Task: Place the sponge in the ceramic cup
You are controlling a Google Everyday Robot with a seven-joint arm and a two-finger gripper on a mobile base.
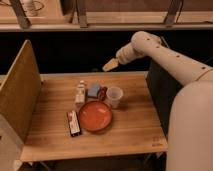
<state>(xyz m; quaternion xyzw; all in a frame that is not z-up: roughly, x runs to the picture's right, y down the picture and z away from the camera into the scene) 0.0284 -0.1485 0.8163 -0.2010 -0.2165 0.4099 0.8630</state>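
The two-finger gripper (pixel 111 65) is seen at the end of the white, rounded arm (pixel 165 55), held in the air above the far edge of the surface and set against the dark background; its tan fingers are spread apart and nothing is gripped between them. The small, soft-looking blue rectangular sponge (pixel 93 90) is found lower in the view and a little to the left of the gripper, well apart from it, lying on the far part of the surface. It is flanked by the slim white bottle (pixel 80 92), which stands upright just beside it on the left, and by the small whitish round ceramic cup (pixel 114 96) on the right; the orange pan's dark reddish handle (pixel 102 93) is turned toward the sponge and lies just beside it; whether the two touch cannot be told. The cup stands upright with its mouth open upward, and only its own pale inner wall is seen within. Just in front of the sponge and cup, the round, shallow orange pan (pixel 95 116) is laid flat, its smooth, glossy face showing only its own colour. To the left of the pan, close to its rim, the flat black-and-red rectangular packet (pixel 73 123) is laid lengthwise. All of these are carried by the light wooden plank surface (pixel 130 135), which is bounded on the left by an upright wooden panel (pixel 17 92).
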